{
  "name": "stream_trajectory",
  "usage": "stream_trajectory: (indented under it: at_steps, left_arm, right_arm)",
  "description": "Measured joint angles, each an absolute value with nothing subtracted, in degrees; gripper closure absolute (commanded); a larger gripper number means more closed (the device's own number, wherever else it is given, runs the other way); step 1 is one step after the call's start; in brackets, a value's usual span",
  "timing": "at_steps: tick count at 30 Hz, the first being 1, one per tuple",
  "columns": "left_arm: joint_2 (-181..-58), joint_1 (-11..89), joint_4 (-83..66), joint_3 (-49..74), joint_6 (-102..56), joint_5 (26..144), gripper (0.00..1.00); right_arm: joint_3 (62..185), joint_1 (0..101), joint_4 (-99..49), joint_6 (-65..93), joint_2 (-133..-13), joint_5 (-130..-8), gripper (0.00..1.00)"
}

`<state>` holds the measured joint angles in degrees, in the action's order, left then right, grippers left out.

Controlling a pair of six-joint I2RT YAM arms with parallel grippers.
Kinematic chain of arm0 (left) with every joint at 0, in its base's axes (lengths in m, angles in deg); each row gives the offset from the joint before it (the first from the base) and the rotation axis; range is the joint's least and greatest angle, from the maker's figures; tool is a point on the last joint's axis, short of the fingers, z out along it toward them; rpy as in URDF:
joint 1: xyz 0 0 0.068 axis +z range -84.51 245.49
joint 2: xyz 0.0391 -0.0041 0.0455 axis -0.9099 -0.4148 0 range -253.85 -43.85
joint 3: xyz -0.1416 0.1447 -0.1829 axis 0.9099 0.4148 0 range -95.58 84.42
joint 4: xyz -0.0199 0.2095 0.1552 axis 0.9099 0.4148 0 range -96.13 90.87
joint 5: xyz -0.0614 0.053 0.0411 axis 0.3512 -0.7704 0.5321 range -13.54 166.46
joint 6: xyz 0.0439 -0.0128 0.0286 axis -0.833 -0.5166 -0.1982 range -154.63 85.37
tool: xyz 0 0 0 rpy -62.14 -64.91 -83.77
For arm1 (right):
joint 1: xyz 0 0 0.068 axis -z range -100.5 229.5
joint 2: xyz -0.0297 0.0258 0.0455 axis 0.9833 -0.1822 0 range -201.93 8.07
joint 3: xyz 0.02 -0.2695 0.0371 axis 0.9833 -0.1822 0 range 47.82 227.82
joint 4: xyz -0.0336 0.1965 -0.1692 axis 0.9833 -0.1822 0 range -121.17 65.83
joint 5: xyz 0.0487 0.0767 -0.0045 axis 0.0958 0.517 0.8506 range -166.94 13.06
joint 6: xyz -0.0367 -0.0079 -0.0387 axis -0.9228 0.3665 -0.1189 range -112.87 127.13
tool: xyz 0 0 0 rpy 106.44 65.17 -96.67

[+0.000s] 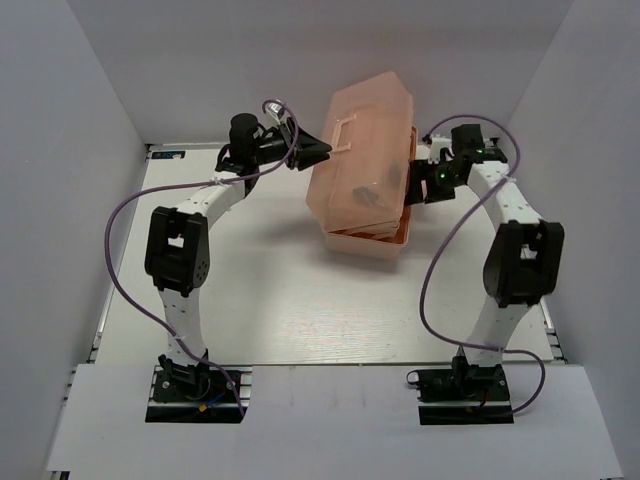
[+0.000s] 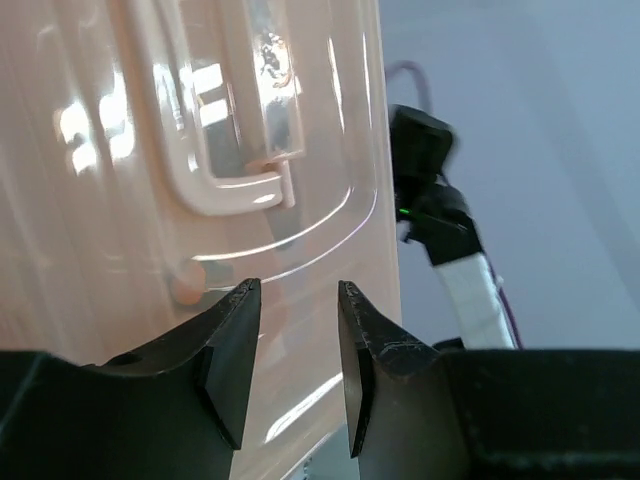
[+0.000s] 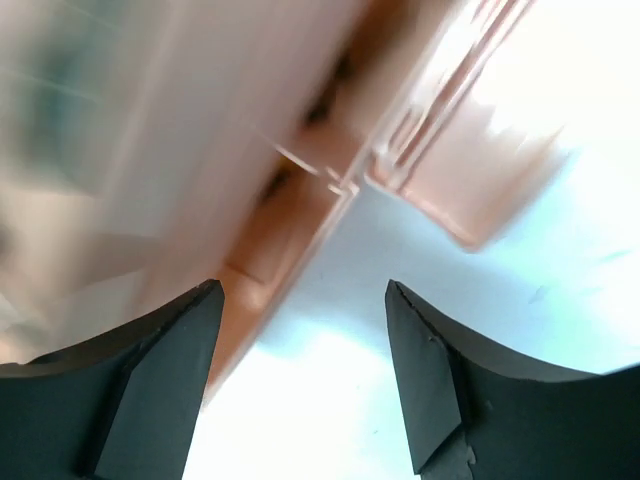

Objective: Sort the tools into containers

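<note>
The translucent salmon-pink toolbox (image 1: 365, 150) stands at the back middle of the table. Its lid is tilted up over the base (image 1: 365, 242). Dark shapes of tools (image 1: 372, 188) show through the plastic; I cannot tell which ones. My left gripper (image 1: 318, 150) is at the lid's left side beside the lid handle (image 2: 230, 150). It (image 2: 297, 295) is open, with only the lid's surface beyond the gap. My right gripper (image 1: 415, 182) is at the box's right side. It (image 3: 303, 290) is wide open, the box's edge (image 3: 250, 250) by its left finger and nothing between the jaws.
White walls close in the table (image 1: 270, 300) on the left, back and right. The right arm (image 2: 430, 200) shows past the lid's edge in the left wrist view. White tabletop (image 3: 400, 400) lies under the right gripper.
</note>
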<state>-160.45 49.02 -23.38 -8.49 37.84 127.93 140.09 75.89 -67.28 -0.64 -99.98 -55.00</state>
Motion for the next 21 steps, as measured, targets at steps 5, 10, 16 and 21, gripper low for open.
stream_trajectory:
  at_steps: [5,10,16,21]
  left_arm:
    - [-160.45,49.55,-24.15,-6.78,38.34,127.97,0.53]
    - [-160.45,49.68,-24.56,-6.76,38.54,128.14,0.52]
    - [-158.92,50.18,-15.25,-6.87,31.41,125.72,0.43]
    - [-158.48,50.38,4.29,-12.92,16.79,120.10,0.43]
  right_arm:
    - [141.97,77.35,-61.79,2.35,-90.99,-56.23,0.30]
    - [139.85,79.30,-57.34,5.50,-86.32,-63.94,0.34]
    - [137.11,81.00,-56.96,5.17,-86.97,-68.66,0.38]
    - [139.76,81.57,-56.88,4.12,-92.98,-67.46,0.40]
